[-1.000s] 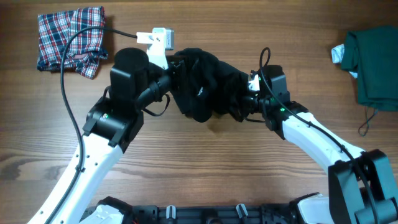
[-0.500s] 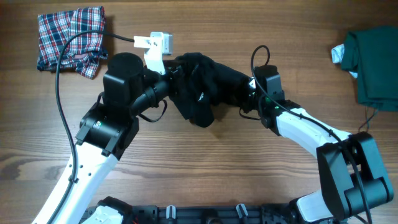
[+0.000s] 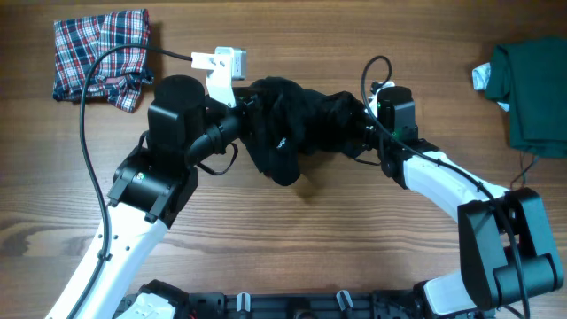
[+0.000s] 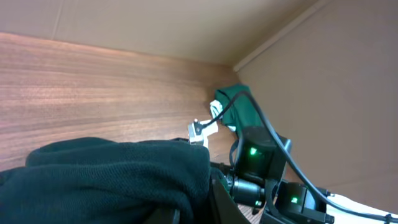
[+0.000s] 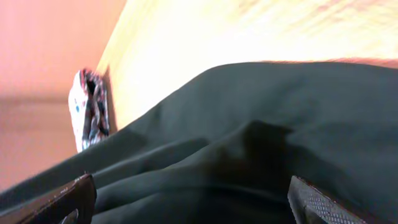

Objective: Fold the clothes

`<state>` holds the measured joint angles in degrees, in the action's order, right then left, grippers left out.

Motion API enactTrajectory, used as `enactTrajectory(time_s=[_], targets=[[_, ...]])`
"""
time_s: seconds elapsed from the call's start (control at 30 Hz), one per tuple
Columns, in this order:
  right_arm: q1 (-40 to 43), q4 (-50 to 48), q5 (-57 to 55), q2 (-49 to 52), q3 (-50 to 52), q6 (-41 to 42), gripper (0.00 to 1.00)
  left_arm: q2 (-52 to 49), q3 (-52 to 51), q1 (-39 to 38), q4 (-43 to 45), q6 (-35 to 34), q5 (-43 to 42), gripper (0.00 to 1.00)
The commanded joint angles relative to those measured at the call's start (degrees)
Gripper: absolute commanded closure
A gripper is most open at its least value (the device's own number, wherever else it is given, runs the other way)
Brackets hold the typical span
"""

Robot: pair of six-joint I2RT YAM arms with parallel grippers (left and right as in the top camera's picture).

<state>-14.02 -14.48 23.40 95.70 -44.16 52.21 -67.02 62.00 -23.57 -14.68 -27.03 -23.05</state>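
Black shirt (image 3: 297, 133): dark cloth bunched into a twisted lump, one small white mark. Centre of frame, slung between left claw (image 3: 251, 113) and right claw (image 3: 361, 133). Left claw buried in cloth, opening not discernible. Right fingers (image 5: 74, 196) stand apart, cloth filling the gap; grip not discernible.
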Motion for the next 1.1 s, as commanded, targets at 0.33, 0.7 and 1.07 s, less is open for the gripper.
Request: enactTrajectory(time_s=[0.33,0.7,1.07], targets=[[2.64,19.26,0.52,-0.46,-2.01,-50.25,0.01,1.36,1.18,-0.07,0.72,1.33,-0.68,0.89],[-9.40,18.08,-17.92,-0.39,-2.01,-61.44,0.00,1.33,1.18,-0.07,1.95,1.33,-0.28,0.89],[-9.79,13.42,-20.85,-0.02,-2.01,-61.37,0.18,1.36,1.18,-0.07,1.53,1.31,-3.34,0.89]])
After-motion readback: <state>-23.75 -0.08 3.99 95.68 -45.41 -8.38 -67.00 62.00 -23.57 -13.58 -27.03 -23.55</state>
